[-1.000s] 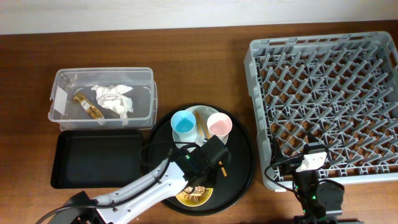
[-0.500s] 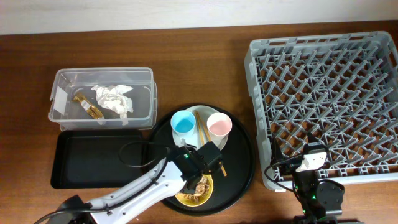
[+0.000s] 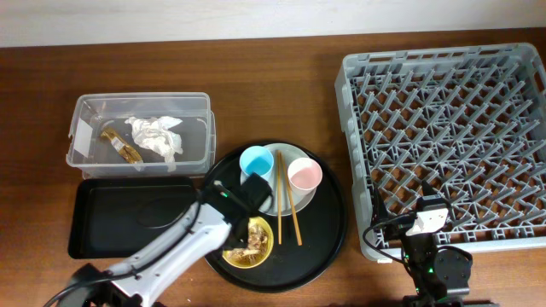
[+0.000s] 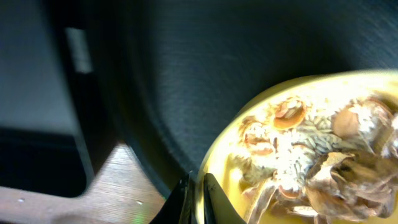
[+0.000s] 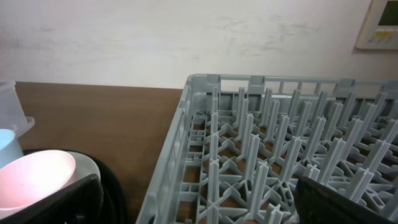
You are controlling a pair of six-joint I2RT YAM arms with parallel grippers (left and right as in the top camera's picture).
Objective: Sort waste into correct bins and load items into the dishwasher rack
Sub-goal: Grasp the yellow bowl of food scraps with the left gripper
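Left arm reaches in low over the round tray (image 3: 328, 230), left fingers (image 4: 185, 198) pinching the bowl (image 4: 224, 174) rim, scraps (image 4: 298, 149) just past them. Right arm sits level, right fingers (image 5: 56, 199) spread wide, rack (image 5: 267, 143) straight ahead.

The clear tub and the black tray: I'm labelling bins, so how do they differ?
The clear tub is see-through and deep-walled; the black tray is opaque and shallow. The tub holds a tissue and a wrapper; the tray's visible floor looks bare. Both are rectangular.
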